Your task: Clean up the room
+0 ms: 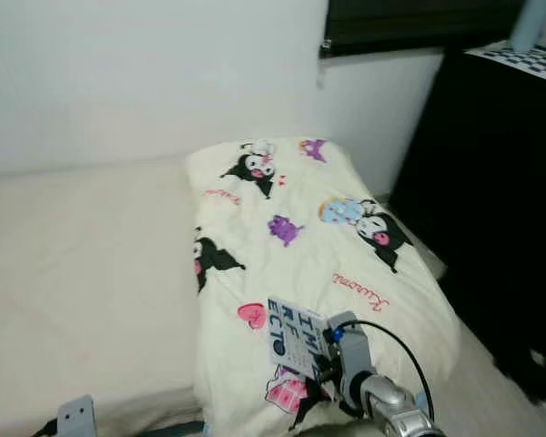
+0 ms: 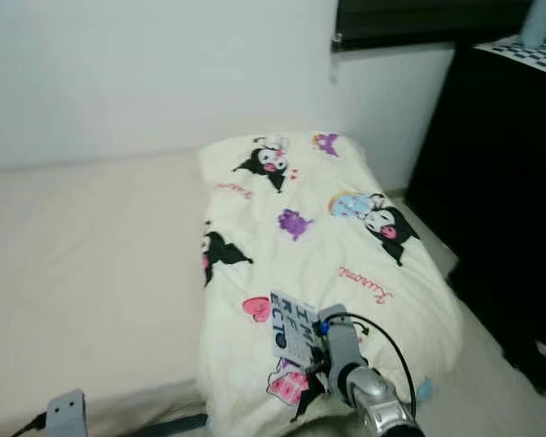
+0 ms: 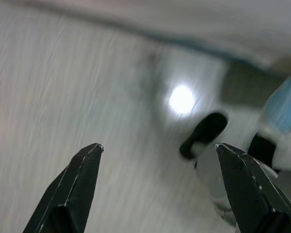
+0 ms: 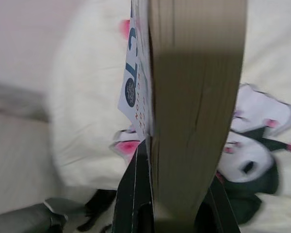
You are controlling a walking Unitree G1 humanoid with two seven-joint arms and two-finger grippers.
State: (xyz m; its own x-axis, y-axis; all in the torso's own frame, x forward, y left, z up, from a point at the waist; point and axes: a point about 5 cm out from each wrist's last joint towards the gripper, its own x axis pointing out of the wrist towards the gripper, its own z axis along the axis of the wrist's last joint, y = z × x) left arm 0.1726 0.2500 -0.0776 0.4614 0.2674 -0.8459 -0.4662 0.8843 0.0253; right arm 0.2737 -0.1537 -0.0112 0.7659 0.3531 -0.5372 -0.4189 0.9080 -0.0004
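A thick book with a white cover and dark blue letters is held upright over the near end of a cream cartoon-print blanket. My right gripper is shut on it; in the right wrist view the black fingers clamp the book's page block from both sides. The left gripper hangs low with its fingers wide open over pale floor, nothing between them. A bit of the left arm shows at the bottom edge.
The blanket lies on the right half of a beige mattress against a white wall. A tall black cabinet stands to the right, with a narrow floor strip between it and the bed. A dark window is behind.
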